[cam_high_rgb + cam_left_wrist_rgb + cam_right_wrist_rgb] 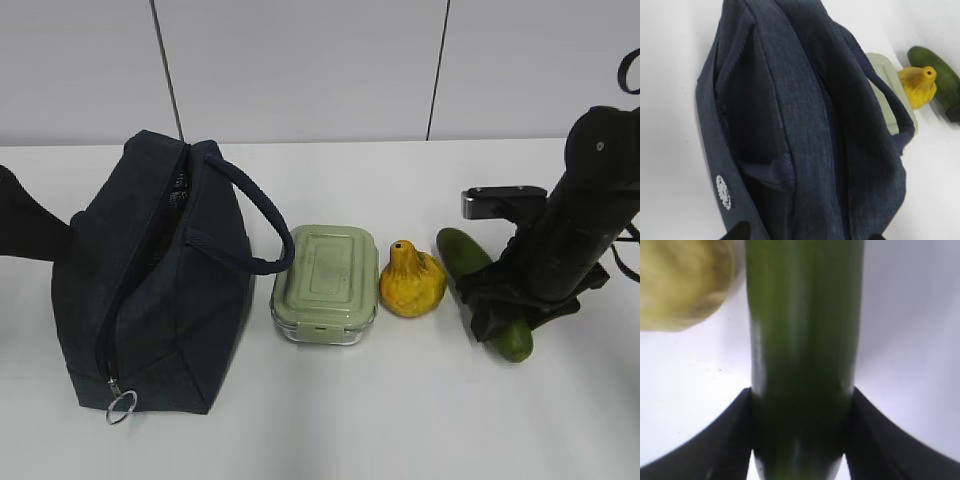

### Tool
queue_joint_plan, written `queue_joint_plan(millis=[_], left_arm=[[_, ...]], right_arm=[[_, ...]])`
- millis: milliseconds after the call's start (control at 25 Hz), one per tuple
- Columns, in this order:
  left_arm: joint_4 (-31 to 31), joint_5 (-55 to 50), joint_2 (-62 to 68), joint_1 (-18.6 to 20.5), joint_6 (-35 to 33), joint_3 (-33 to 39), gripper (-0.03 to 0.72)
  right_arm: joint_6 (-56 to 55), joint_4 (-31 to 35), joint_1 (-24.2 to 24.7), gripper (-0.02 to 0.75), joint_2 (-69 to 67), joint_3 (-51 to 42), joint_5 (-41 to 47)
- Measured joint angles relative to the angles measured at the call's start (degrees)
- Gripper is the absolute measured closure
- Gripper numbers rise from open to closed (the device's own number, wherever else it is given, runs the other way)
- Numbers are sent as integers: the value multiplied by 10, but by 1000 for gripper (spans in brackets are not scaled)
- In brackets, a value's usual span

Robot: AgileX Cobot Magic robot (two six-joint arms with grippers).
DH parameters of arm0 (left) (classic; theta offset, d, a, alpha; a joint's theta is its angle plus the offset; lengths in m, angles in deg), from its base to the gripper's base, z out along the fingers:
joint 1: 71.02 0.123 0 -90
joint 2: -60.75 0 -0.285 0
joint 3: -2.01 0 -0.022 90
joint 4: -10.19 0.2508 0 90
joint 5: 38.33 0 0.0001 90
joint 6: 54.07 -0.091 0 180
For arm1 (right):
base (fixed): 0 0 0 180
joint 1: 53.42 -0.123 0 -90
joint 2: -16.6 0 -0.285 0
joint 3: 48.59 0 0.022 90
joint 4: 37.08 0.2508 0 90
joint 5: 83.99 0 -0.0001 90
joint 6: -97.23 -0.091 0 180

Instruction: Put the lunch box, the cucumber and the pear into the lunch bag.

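Observation:
The navy lunch bag (150,290) lies at the left, its ring pull (121,407) at the near end and its zip seam gaping a little at the far end. The sage-lidded lunch box (325,275), the yellow pear (412,283) and the dark green cucumber (462,250) lie in a row to its right. My right gripper (495,310) is down on the cucumber's middle. In the right wrist view its fingers (735,440) press both sides of the cucumber (805,340). My left gripper (807,234) is part open, up in the air by the bag.
The white table (400,420) runs back to a grey panelled wall. My left arm (20,225) comes in at the left edge behind the bag. The bag's loop handle (262,225) arches toward the lunch box. The pear (680,285) lies close left of the cucumber.

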Motion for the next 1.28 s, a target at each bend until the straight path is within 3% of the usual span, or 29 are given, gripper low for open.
queue_joint_plan(millis=[400,720,960,1280], left_arm=[[6,1,40,0,-8,0,281],[-6,11,102,0,-21,0,395],[-14,12,108,0,-26,-1,655],[-26,15,108,-1,-28,-1,685]], right_arm=[[-14,-13,-1,360,122,-1,0],[44,85,-23,360,161,-1,2],[65,130,-111,360,162,43,8],[92,223,-239,360,151,151,-28]])
